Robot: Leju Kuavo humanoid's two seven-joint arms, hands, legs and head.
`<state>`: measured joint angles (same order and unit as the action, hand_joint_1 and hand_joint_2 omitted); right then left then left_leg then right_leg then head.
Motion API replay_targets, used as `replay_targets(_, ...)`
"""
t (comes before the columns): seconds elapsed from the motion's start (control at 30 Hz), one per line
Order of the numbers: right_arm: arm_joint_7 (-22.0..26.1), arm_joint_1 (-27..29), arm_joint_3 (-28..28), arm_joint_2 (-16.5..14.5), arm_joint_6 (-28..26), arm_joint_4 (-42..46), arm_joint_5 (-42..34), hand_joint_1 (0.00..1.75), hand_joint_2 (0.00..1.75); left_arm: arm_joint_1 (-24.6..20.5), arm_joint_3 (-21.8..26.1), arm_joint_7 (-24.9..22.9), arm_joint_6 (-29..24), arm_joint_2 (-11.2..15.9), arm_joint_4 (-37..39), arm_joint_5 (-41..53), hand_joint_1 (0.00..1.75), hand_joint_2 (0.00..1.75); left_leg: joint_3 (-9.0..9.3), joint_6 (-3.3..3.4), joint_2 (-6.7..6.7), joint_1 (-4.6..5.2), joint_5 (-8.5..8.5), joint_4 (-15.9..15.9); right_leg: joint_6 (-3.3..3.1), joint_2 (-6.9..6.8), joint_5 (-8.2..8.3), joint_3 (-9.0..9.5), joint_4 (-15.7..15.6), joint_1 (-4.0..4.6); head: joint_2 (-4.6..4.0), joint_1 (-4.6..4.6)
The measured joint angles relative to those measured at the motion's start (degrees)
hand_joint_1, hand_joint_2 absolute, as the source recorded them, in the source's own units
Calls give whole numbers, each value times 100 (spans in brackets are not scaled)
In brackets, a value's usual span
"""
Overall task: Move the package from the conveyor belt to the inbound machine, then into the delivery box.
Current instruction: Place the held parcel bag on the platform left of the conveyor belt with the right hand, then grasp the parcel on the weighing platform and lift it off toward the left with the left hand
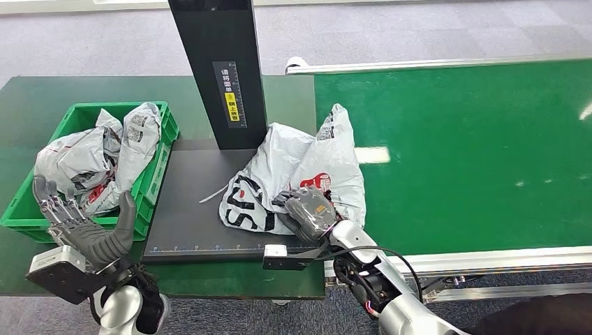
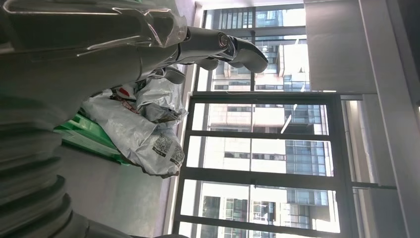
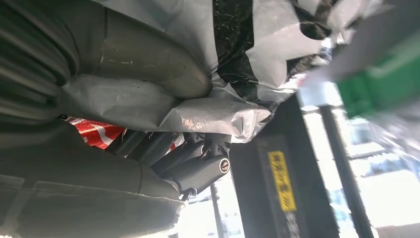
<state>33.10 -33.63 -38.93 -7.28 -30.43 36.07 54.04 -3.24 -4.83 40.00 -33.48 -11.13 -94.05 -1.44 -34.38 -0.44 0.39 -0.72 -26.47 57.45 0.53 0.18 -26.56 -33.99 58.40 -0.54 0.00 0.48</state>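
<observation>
The green conveyor belt (image 1: 475,153) is on the right, and the inbound machine (image 1: 209,202), a dark flat platform with a black upright column (image 1: 220,70), stands beside it. The package (image 1: 307,174) is a grey crumpled plastic mail bag with large black letters, a red mark and a printed label. It lies partly on the platform and partly over the edge of the belt. The right hand (image 1: 311,213) grips its near edge, with the fingers closed into the plastic. The green delivery box (image 1: 157,171) on the left holds about two similar grey bags (image 1: 91,160); the exact number is difficult to tell. The left hand (image 1: 84,227) hovers near its front corner, fingers spread, holding nothing.
</observation>
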Motion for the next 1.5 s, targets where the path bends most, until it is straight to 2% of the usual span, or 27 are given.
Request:
replay_targets(0.07,130,37,1,-2,29,54,-170,175,175,-1,-1,0,0,-6,10,2,0,175,0,0,0,0,0,0,0,0,0,0,0,0,-1,0)
replay_targets(0.2,652,392,-107,1,791,1030,-1778,175,175,-30,-16,0,19,-40,116,9,0,175,-2,0,1,0,-1,0,-1,0,-1,-4,0,0,-2,0)
replay_targets(0.63,646,500,-291,49,1025,1633,-2063,175,175,-107,-17,0,102,-46,264,-46,0,175,-2,0,0,0,-1,0,-1,0,-1,-3,0,0,-2,0)
replay_targets(0.67,632,502,-302,53,1083,1641,-2124,164,175,-119,-17,0,114,-46,287,-61,0,175,-2,0,0,0,-1,0,-1,0,-1,-3,0,0,-2,0)
replay_targets(0.73,519,504,-338,62,1043,1651,-2093,76,175,-137,-18,0,136,-45,340,-83,0,175,-2,0,0,0,-1,0,-1,0,-1,-3,0,0,-2,0)
replay_targets(0.77,403,503,-364,67,925,1650,-1979,33,131,-140,-19,0,143,-44,368,-82,0,175,-2,0,0,0,-1,0,-1,0,-1,-3,0,0,-2,0)
replay_targets(0.8,241,500,-394,72,774,1641,-1816,0,87,-141,-19,0,144,-43,395,-69,0,175,-2,0,0,0,-1,0,-1,0,-1,-3,0,0,-2,0)
replay_targets(0.87,-186,474,-450,75,503,1569,-1455,0,0,-135,-23,0,119,-40,439,-14,0,175,-3,0,0,0,-1,0,-1,0,-1,-2,0,0,-2,0)
replay_targets(0.93,-560,439,-476,68,392,1443,-1259,0,0,-118,-35,0,102,-37,471,37,0,175,-3,0,-1,0,-1,0,-1,0,-1,-2,0,0,-2,0)
replay_targets(1.03,-729,416,-479,55,375,1292,-1241,0,0,-88,-64,0,108,-31,509,69,0,175,-4,0,-2,0,0,0,-1,-1,-1,-2,0,0,-2,0)
replay_targets(1.17,-771,426,-428,38,396,1177,-1547,0,175,-80,-87,0,109,-23,570,109,0,175,-4,0,-2,0,-1,0,-1,-1,-1,-2,0,0,-1,-1)
replay_targets(1.33,-788,605,40,6,750,1214,-2588,0,175,-45,-108,0,85,-21,644,169,0,175,-3,0,-3,0,-1,0,-1,-1,-1,-2,0,0,-2,0)
replay_targets(1.5,-758,1220,800,9,1920,1667,-4083,0,175,62,-109,0,101,-11,667,207,0,175,-5,0,-4,0,-5,0,-2,-2,-4,-3,-1,0,-2,0)
